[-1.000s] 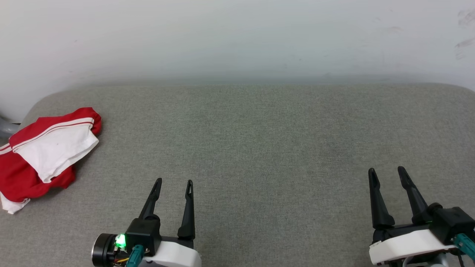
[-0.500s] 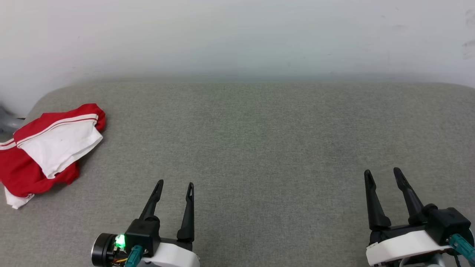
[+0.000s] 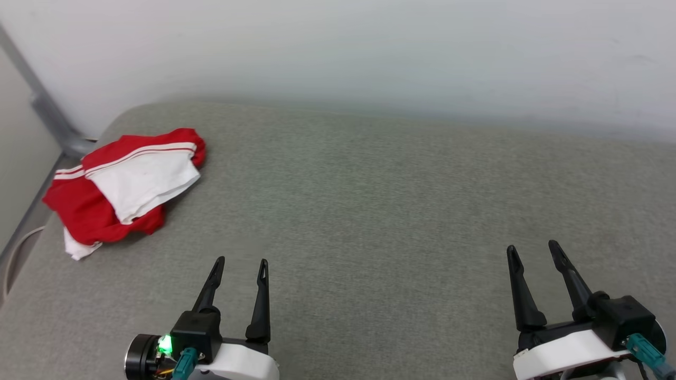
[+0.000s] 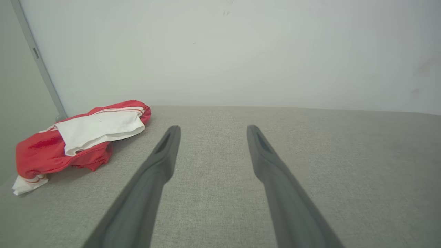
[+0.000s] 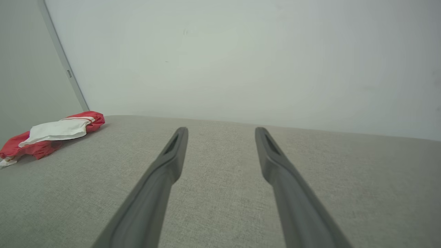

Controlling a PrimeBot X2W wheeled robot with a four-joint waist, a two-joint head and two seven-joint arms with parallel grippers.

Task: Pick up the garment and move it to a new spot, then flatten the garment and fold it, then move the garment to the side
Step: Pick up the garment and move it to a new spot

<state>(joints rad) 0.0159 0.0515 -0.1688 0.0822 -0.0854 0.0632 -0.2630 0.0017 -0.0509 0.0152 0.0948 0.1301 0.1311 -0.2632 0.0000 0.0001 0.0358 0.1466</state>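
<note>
The garment (image 3: 124, 198) is a crumpled red jersey with a white sleeve and striped trim, lying bunched at the far left of the grey surface (image 3: 369, 211). It also appears in the left wrist view as the garment (image 4: 79, 141) and far left in the right wrist view as the garment (image 5: 48, 136). My left gripper (image 3: 240, 261) stands open at the lower left, well to the right of and nearer than the jersey, with nothing between its fingers. Open and empty too, my right gripper (image 3: 532, 245) sits at the lower right. Their spread fingers frame bare grey surface in the wrist views.
A pale wall (image 3: 369, 47) rises right behind the surface. A grey post (image 3: 47, 113) runs down the wall corner at the far left, just behind the jersey. The surface's left edge (image 3: 24, 248) drops off beside the garment.
The head camera has turned left, so the whole picture slid right and the wall corner came into view. Both grippers stay open and empty; the jersey lies as before.
</note>
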